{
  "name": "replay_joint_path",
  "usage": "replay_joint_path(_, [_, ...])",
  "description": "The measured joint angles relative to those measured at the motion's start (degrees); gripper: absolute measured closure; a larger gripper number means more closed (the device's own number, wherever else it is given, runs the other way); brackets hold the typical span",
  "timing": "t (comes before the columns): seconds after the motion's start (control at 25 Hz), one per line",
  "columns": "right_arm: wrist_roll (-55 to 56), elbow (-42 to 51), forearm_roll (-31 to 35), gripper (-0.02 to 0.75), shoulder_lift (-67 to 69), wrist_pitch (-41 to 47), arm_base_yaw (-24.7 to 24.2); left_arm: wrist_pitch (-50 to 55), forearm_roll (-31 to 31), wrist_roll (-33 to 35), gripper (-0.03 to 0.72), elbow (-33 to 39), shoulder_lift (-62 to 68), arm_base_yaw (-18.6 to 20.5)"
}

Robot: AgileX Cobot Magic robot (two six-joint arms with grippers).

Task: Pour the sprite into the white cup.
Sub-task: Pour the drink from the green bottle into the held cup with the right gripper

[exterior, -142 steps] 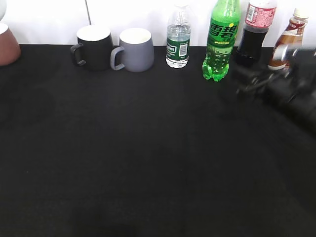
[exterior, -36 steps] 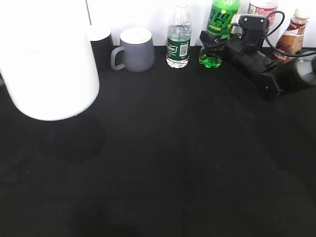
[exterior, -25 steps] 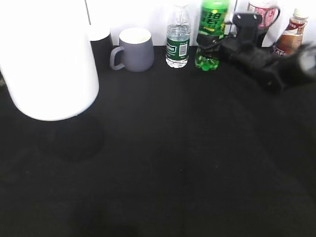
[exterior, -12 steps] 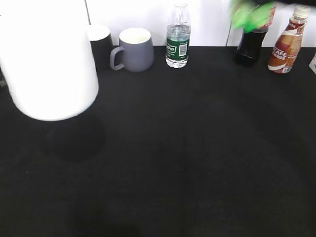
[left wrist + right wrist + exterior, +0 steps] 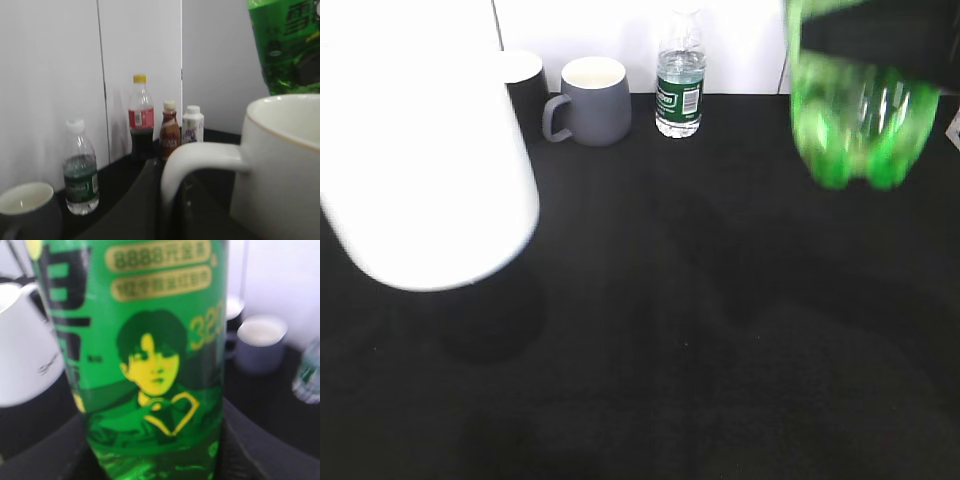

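Note:
The white cup (image 5: 425, 170) hangs in the air at the left, close to the exterior camera. In the left wrist view my left gripper (image 5: 170, 200) is shut on its loop handle (image 5: 200, 157), with the cup's body (image 5: 285, 170) upright at the right. The sprite (image 5: 860, 115) is held off the table at the upper right, blurred, its base facing the camera. In the right wrist view it (image 5: 150, 355) fills the middle and my right gripper (image 5: 152, 462) is shut around its lower body. From the left wrist the bottle (image 5: 287, 45) sits above and behind the cup's rim.
A grey mug (image 5: 592, 100), a black mug (image 5: 525, 75) and a small clear water bottle (image 5: 681, 75) stand along the back wall. A cola bottle (image 5: 141, 120), a brown drink bottle (image 5: 169, 131) and a small white bottle (image 5: 192, 125) stand further right. The table has a black cloth (image 5: 670, 330).
My right gripper has lifted the sprite off the back row and brought it up and towards the camera. The white cup has shifted slightly right and lower.

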Motion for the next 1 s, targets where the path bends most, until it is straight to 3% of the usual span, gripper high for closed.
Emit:
replay_joint_path(0.12, [-2.6, 2.1, 0.0, 0.377, 2.1, 0.5, 0.0, 0.2, -0.1, 1.0, 0.654, -1.6, 8.0, -1.1])
replay_joint_path(0.24, [-5.1, 2.1, 0.0, 0.377, 6.3, 1.0, 0.0, 0.5, -3.7, 6.2, 0.654, -6.4, 15.7, -7.6])
replay_joint_path(0.32, [-6.9, 2.1, 0.0, 0.377, 8.3, 1.3, 0.0, 0.4, -3.8, 6.9, 0.654, -10.8, 19.6, -10.0])
replay_joint_path(0.52, [-13.3, 2.3, 0.0, 0.377, 11.2, 7.7, 0.0, 0.3, -4.1, 7.1, 0.654, -19.6, 26.3, -11.1])
replay_joint_path(0.72, [-19.7, 2.3, 0.0, 0.377, 11.2, 14.9, 0.0, 0.4, -4.4, 7.4, 0.654, -26.3, 32.0, -14.9])
replay_joint_path(1.0, [-27.1, 2.3, 0.0, 0.377, 11.2, 25.2, 0.0, 0.3, -4.8, 7.4, 0.654, -27.6, 32.5, -15.0])
